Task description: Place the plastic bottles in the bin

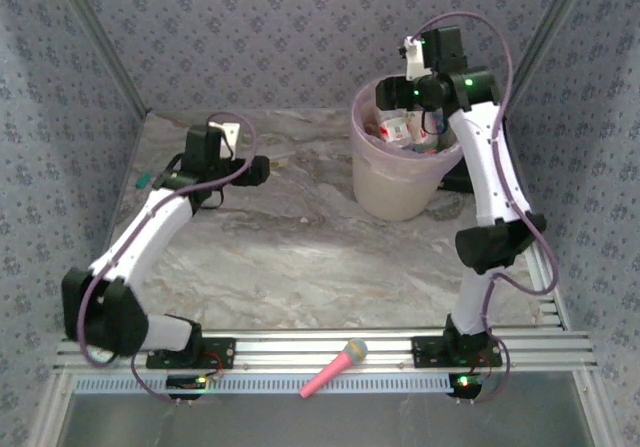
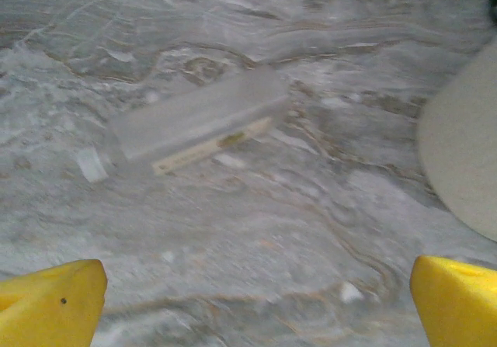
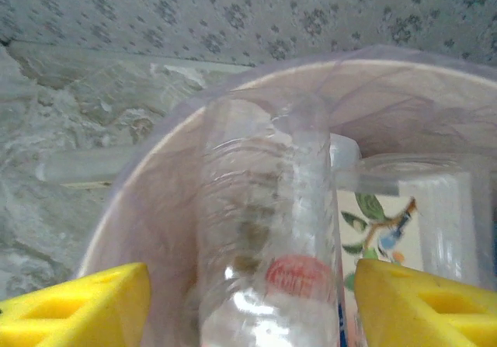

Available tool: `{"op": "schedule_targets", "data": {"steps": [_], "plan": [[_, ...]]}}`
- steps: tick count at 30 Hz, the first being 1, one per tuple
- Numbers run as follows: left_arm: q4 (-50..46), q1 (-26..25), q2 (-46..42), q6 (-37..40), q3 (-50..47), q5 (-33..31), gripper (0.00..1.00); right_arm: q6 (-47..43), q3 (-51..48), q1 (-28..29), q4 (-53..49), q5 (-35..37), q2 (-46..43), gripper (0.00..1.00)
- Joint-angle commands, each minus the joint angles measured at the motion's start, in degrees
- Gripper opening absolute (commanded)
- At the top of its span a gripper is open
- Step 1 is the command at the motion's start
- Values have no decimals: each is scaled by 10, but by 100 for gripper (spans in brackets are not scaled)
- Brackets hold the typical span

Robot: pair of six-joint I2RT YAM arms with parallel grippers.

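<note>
A clear plastic bottle [image 3: 268,230] with a red mark hangs blurred between the yellow fingers of my right gripper [image 3: 252,300], over the mouth of the bin [image 3: 178,130]. The jaws stand apart, with a gap on each side of the bottle. Inside the bin lie more bottles [image 1: 402,127], one with a bird label [image 3: 388,223]. My right gripper [image 1: 397,95] is above the bin's [image 1: 385,192] far rim. Another clear bottle [image 2: 194,122] lies on its side on the table, ahead of my left gripper [image 2: 256,300], which is wide open and holds nothing.
A pink toy microphone [image 1: 335,367] lies on the metal rail at the near edge. A small teal object [image 1: 143,180] sits by the left wall. The bin's cream wall [image 2: 466,153] rises just right of the lying bottle. Patterned walls close in the marble table [image 1: 300,257].
</note>
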Motion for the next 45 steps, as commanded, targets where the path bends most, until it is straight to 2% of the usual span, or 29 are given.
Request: {"op": "schedule_targets", "data": {"steps": [1,7,12,15,20,25,35,45], "plan": [[-25,37,87,95,75,37,100,-6,-52,-5,17,-41,-85,73],[-86,90,269,177,230,145,100,11,-200,-34,64,-104,-196,73],[-160,107,364,231,336,217,100,12,-271,-50,60,-108,-253,73],[-228,111,417,254,400,235,100,13,-315,-62,58,-104,-283,73],[-255,112,458,270,430,201,100,19,-354,-82,61,-109,-312,73],[-259,106,460,272,420,175,100,19,-364,-85,65,-109,-314,73],[-263,45,439,295,378,72,100,21,-361,-85,63,-112,-315,73],[-147,32,407,233,361,-10,100,20,-368,-87,67,-109,-311,73]]}}
